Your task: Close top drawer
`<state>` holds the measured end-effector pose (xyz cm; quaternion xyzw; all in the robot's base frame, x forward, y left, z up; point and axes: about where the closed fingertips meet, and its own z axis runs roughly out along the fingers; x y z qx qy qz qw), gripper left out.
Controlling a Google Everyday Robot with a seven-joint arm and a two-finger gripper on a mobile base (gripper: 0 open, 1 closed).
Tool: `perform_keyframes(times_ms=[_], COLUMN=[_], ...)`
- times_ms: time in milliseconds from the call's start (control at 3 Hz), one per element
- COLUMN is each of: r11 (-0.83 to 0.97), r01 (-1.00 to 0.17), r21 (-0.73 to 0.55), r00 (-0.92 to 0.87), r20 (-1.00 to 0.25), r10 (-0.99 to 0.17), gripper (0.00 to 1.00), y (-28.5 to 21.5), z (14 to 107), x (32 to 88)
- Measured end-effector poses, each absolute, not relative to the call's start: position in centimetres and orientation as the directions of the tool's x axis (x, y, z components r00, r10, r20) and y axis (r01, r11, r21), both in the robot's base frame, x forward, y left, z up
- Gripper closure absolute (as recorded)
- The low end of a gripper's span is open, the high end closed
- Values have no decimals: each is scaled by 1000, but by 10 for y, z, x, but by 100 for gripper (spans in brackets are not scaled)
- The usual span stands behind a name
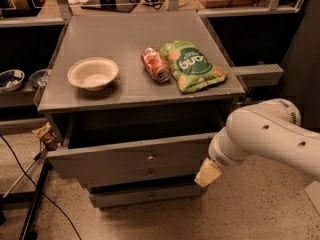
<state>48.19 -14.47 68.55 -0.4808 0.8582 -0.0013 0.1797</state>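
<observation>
Gripper point(207, 173) sits low at the right end of the top drawer point(125, 160), touching or just beside its front; we cannot tell how far open it is or whether it grips anything. The drawer juts from the cabinet with a dark gap behind its front, so we judge the closing unfinished, with the push home left. Farther back, the counter point(125, 34) carries a bowl point(93, 73), can point(155, 64) and bag point(192, 66).
</observation>
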Motion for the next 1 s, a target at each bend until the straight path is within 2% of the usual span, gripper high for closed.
perform_keyframes(times_ms=[333,1000], r11=[538,541], r01=[-825,-822], r21=[-175,-175], r00=[-473,-477], r20=[-307,-306], r10=[-826,-824], gripper=[50,100], y=[-145,-144], z=[685,684], x=[482,483])
